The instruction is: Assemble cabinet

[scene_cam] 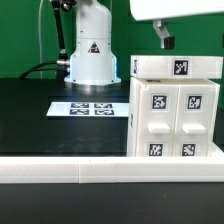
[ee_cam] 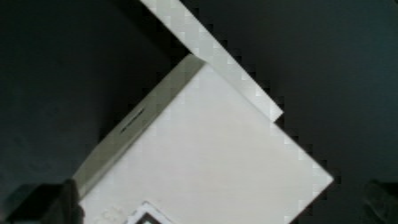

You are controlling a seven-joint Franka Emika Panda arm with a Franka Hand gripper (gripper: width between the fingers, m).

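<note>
The cabinet is a large white box standing at the exterior view's right, near the front rail. Its two-panel face carries black-and-white tags, and a white slab with one tag lies across its top. My gripper hangs just above the cabinet's top at its back edge, apart from it. In the wrist view the cabinet's flat white top fills the middle of the picture, with a tag corner at the edge. My dark fingertips stand wide apart on either side of it. The gripper is open and holds nothing.
The marker board lies flat on the black table, in front of the white robot base. A white rail runs along the table's front edge. Cables trail at the back left.
</note>
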